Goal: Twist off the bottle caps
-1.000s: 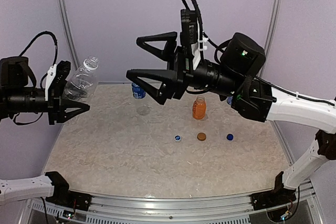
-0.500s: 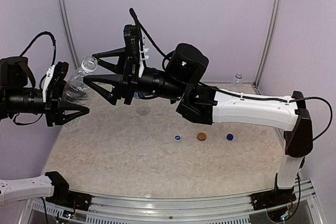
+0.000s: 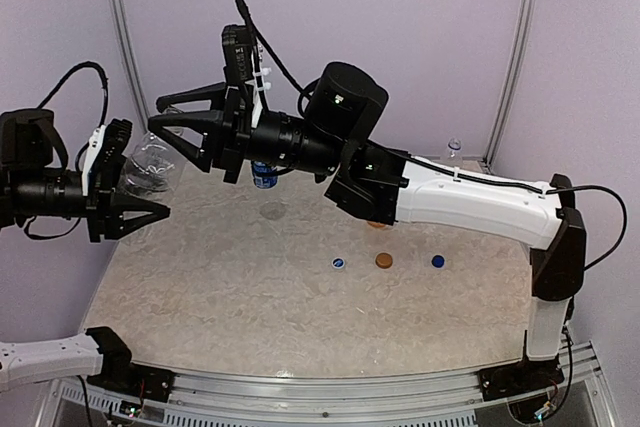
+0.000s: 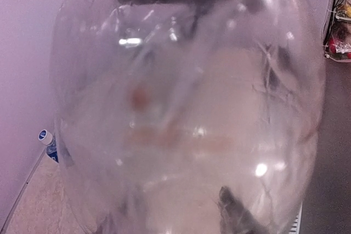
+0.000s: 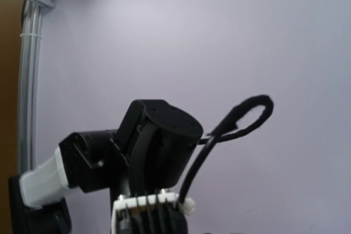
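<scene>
Firmly, my left pincer (image 3: 143,175) clamps the belly of a clear bottle (image 3: 152,159) and holds it tilted in the air over the table's left side. In my left wrist view, its glossy, rounded plastic wall fills nearly everything. My right pincer (image 3: 158,115) reaches across, its black, pointed fingers narrowed on either side of the bottle's neck end; I cannot tell whether they press on it. Down on the beige, marbled table (image 3: 230,317), three small round caps lie loose in a row: a blue cap (image 3: 339,263), a brown cap (image 3: 383,260) and a second blue cap (image 3: 438,260). A blue-labelled bottle (image 3: 263,176) stands farther back.
</scene>
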`<state>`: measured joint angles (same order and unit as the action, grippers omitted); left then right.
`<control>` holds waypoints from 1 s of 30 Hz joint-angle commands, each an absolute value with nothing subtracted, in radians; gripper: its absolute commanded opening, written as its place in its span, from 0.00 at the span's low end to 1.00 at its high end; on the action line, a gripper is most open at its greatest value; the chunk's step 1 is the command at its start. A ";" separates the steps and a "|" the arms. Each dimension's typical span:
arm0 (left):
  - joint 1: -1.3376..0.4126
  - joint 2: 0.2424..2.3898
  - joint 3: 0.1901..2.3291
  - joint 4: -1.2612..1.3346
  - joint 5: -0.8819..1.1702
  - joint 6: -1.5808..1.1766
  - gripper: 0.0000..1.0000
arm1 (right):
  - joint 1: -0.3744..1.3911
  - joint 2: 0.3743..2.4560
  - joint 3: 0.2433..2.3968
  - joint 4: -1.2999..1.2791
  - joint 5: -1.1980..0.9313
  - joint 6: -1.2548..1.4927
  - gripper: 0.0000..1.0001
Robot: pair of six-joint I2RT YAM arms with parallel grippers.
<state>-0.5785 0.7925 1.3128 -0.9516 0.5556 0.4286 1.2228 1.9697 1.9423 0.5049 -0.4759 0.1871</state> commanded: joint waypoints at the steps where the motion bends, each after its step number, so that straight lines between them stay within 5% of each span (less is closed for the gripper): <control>1: -0.586 0.792 1.333 -0.948 0.568 0.446 0.27 | 1.231 2.006 1.995 0.384 -0.479 0.184 0.28; 4: -0.586 0.793 1.335 -0.944 0.564 0.442 0.27 | 1.231 2.020 2.034 0.316 -0.483 0.169 0.00; 8: -0.588 0.792 1.335 -0.939 0.558 0.442 0.30 | 1.230 2.019 2.051 0.250 -0.488 0.144 0.00; 9: -0.588 0.790 1.333 -0.939 0.555 0.440 0.39 | 1.231 2.015 2.048 0.244 -0.484 0.142 0.00; 12: -0.588 0.783 1.314 -0.917 0.531 0.418 0.95 | 1.230 1.997 2.048 0.215 -0.458 0.122 0.00; 13: -0.588 0.780 1.307 -0.910 0.520 0.413 0.98 | 1.230 1.989 2.046 0.200 -0.441 0.112 0.00; 26: -0.562 0.701 1.244 -0.877 0.423 0.418 0.99 | 1.047 1.904 2.048 -0.372 0.059 0.064 0.00; 30: -0.558 0.695 1.221 -0.864 0.404 0.408 0.99 | 0.925 1.898 1.903 -0.279 0.063 0.063 0.00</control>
